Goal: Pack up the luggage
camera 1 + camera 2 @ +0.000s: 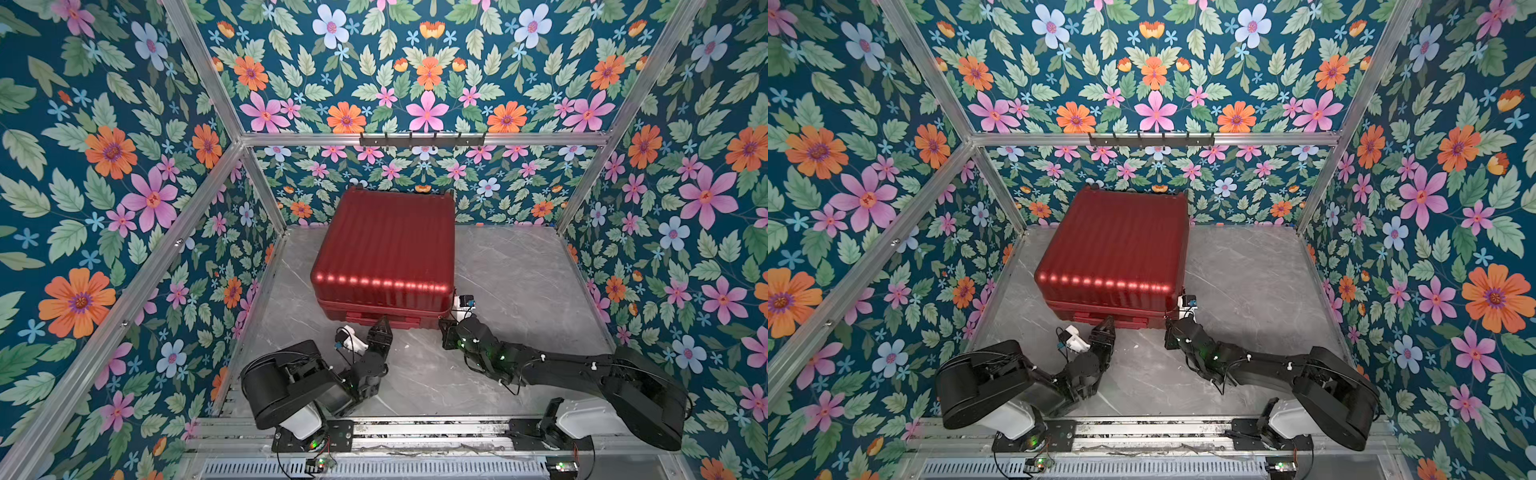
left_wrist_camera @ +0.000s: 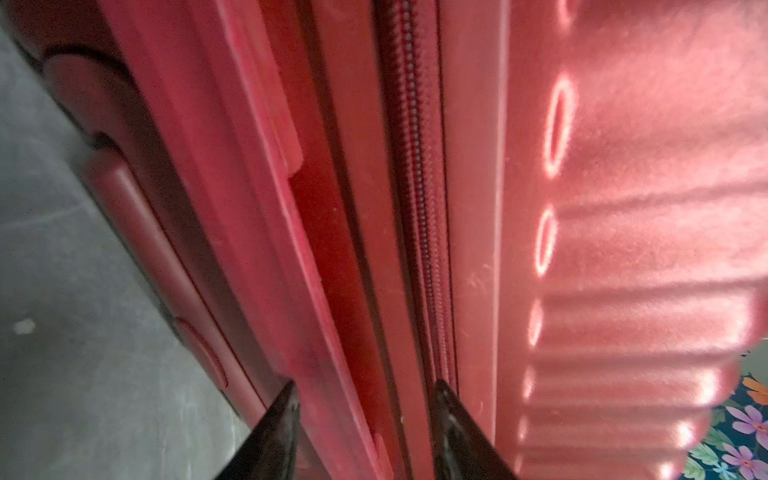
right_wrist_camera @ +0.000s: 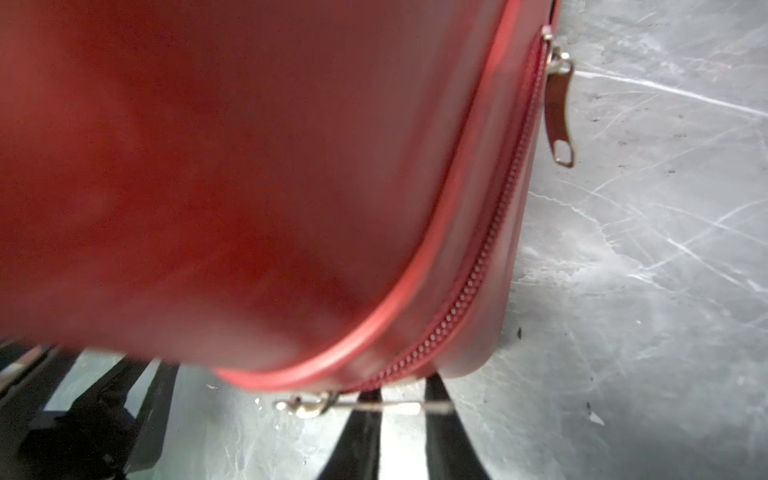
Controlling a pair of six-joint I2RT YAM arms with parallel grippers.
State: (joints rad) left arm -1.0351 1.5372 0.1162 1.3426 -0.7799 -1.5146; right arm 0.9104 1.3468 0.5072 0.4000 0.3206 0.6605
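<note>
**Right fingers at the corner zip pull, left fingers bracing the front seam**

The luggage lies flat and closed on the desk, directly ahead of both sets of fingers; its near side faces them and its ribbed lid rises above them.

The step in hand looks to be working the zip at the near corner. To do it well, the right fingers should close on the flat of the zip pull, not on its thin edge; then draw along the line of the zip, following the corner's curve and not tugging outward, or the slider may jam. The left fingers should hold the shell steady so the case does not slide across the desk.

The right fingers stand a narrow gap apart, with the pull lying across their tips just under the corner; whether they actually pinch it I cannot tell. A second pull hangs farther along the side, well beyond them. The left fingers are spread and hold nothing; they straddle the front seam, the zip just inside one tip and the shell close ahead; contact is not clear.
</note>
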